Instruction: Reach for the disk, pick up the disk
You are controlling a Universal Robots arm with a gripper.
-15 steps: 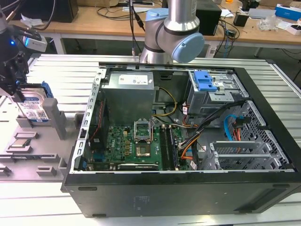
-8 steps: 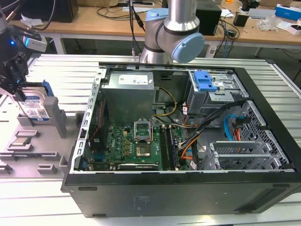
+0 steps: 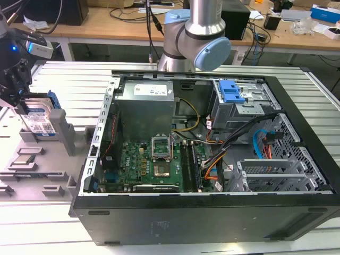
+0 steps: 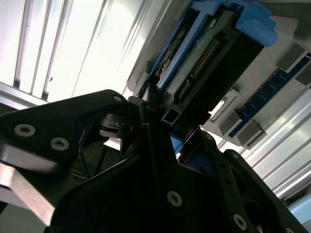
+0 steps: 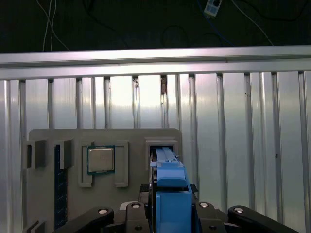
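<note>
At the worktop's edge on the exterior view's left, we see the black robot gripper [image 3: 27, 100] down on the disk [image 3: 41, 118], a flat silver hard drive with a white-and-blue label and a blue plastic bracket. It stands upright in a slot of the grey plastic fixture [image 3: 64, 133]. In the second wrist view the dark fingers [image 4: 150, 141] sit closed against the disk's faces. We judge the reach done and the pick-up barely begun. A lift would call for a straight pull along the slot. Further right lies the open black computer case [image 3: 212, 218].
</note>
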